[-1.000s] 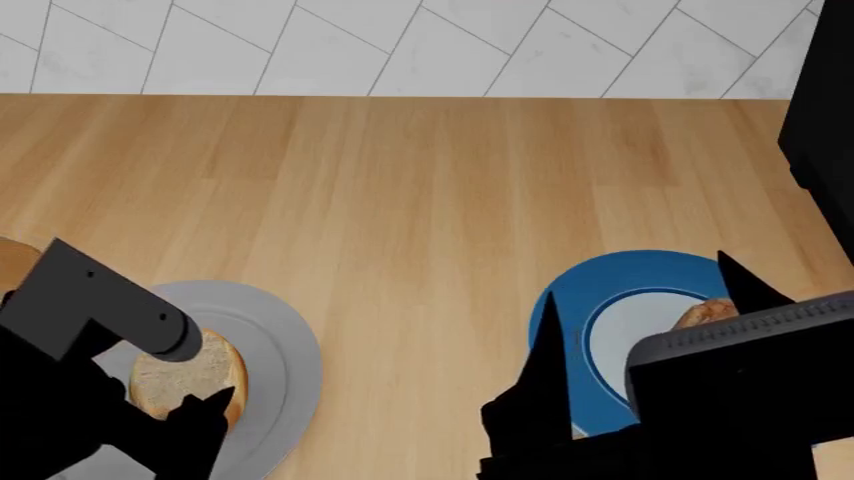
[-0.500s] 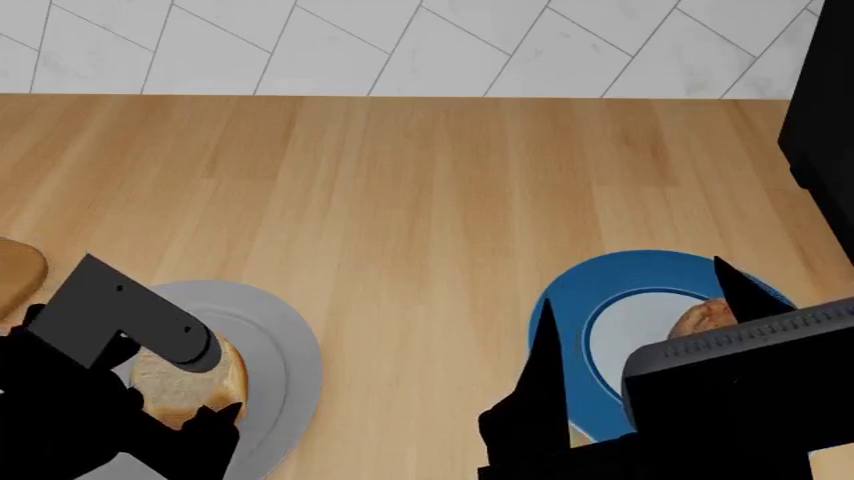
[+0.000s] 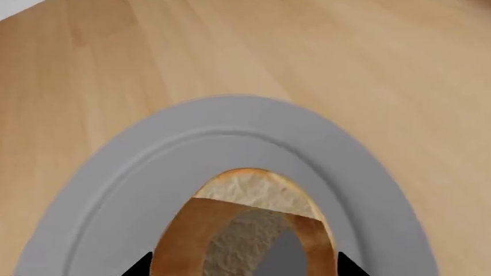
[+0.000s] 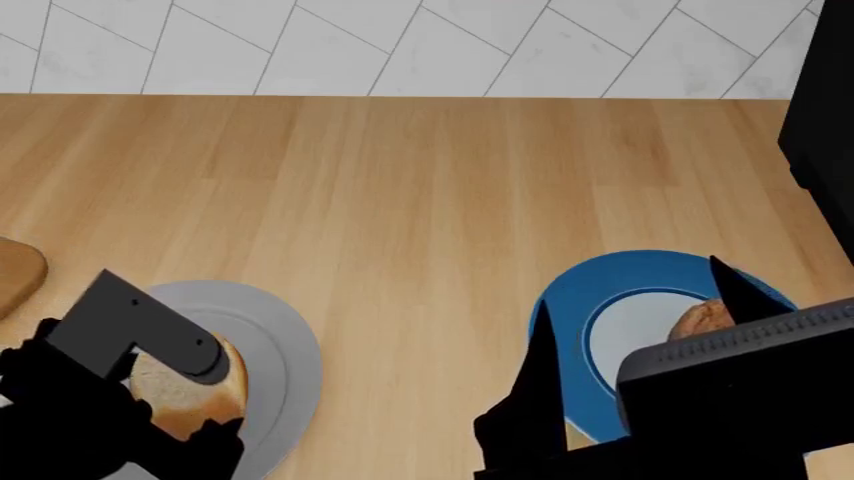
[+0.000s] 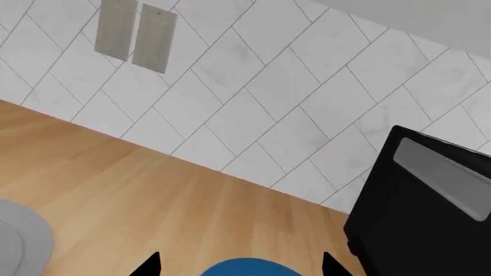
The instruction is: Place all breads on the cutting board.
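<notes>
1. Lying on the round grey plate [image 4: 274, 350] at the lower left of the head view: the golden-crusted roll with a pale white crumb face [image 4: 187, 385], partly covered by the dark left gripper [image 4: 200, 425].
2. In the left wrist view, the same golden-crusted roll [image 3: 245, 230] sitting between two black fingertips [image 3: 138, 265] at the bottom edge, one on each side; grey plate [image 3: 153, 172] filling the middle of the frame, light wood countertop [image 3: 307, 52] beyond it.
3. Left jaws: spread to either side of the roll; contact with the crust not readable, so grasp cannot be told.
4. Lying on the round blue-rimmed plate with a pale centre [image 4: 601, 290] at the lower right of the head view: the darker brown egg-shaped roll [image 4: 701, 320], mostly hidden behind the right arm's dark body.
5. Right gripper [image 4: 627, 320] over the blue-rimmed plate, its two pointed black fingers [image 4: 541, 370] standing well apart, one at the plate's left rim, the other near the brown roll.
6. Right jaws: released, nothing between them.
7. In the right wrist view, two black fingertips [image 5: 146, 265] at the bottom edge with a sliver of blue rim [image 5: 245, 269] between them; white diagonal wall tiles [image 5: 268, 98] above the countertop, a black box-shaped appliance [image 5: 429, 201] at the right.
8. At the far left edge of the head view, above the grey plate: a rounded corner of the warm tan wooden cutting board [image 4: 16, 270], only partly in frame, bare where visible.
9. Both rolls off the cutting board, each on its own plate.
</notes>
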Controlling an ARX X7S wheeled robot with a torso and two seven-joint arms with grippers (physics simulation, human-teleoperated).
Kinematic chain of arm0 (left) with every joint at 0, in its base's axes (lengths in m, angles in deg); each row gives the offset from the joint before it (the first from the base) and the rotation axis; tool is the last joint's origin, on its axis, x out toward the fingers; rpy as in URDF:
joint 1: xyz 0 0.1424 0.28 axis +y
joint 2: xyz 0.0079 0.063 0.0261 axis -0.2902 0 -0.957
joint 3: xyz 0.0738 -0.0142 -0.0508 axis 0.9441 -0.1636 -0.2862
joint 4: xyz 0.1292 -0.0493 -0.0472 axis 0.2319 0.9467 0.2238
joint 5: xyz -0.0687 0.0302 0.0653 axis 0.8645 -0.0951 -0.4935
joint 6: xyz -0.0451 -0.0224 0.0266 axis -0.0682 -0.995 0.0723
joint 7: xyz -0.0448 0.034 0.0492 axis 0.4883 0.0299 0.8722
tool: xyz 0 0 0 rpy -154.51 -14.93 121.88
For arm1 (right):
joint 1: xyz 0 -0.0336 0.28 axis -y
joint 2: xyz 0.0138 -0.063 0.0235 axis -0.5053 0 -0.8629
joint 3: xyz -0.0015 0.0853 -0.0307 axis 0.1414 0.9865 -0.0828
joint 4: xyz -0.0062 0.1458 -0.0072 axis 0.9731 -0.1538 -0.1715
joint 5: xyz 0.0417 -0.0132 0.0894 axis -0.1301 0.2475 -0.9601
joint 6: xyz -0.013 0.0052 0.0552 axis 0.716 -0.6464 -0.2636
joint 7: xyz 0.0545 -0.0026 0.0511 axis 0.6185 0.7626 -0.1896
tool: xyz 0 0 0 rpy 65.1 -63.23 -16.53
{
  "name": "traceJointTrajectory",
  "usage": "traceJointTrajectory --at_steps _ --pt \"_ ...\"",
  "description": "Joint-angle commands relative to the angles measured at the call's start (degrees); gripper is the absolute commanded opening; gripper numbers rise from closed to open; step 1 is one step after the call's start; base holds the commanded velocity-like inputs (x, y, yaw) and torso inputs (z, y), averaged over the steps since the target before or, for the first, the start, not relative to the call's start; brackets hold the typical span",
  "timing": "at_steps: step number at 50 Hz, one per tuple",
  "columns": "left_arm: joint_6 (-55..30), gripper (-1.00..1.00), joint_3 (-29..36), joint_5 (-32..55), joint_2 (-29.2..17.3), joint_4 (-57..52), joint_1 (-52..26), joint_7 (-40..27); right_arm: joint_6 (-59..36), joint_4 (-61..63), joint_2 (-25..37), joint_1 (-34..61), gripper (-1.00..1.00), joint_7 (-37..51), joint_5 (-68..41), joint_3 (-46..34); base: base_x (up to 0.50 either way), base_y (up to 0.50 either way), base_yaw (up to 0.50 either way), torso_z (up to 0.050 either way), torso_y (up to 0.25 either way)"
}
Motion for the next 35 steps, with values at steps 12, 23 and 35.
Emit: traceJointTrajectory --at_steps 12,23,35 --pt "2.8 -1.00 -1.6 -1.1 0.6 -3.2 0.0 -0.5 1.3 -0.4 -0.4 -0.3 1.00 -0.9 2.1 -0.1 0.00 0.00 0.00 0.000 0.000" --pt "-1.7 -1.00 -12.1 16.4 -1.6 -13.5 -3.6 -12.5 2.4 -1.0 0.3 -1.4 1.00 -2.3 4.1 0.0 0.00 0.00 0.00 0.000 0.000" --pt "-1.5 -1.00 -15.7 25.2 -4.5 -18.0 -4.9 -18.6 2.0 -8.8 3.4 0.5 1.00 -3.7 3.7 1.9 0.00 0.00 0.00 0.000 0.001"
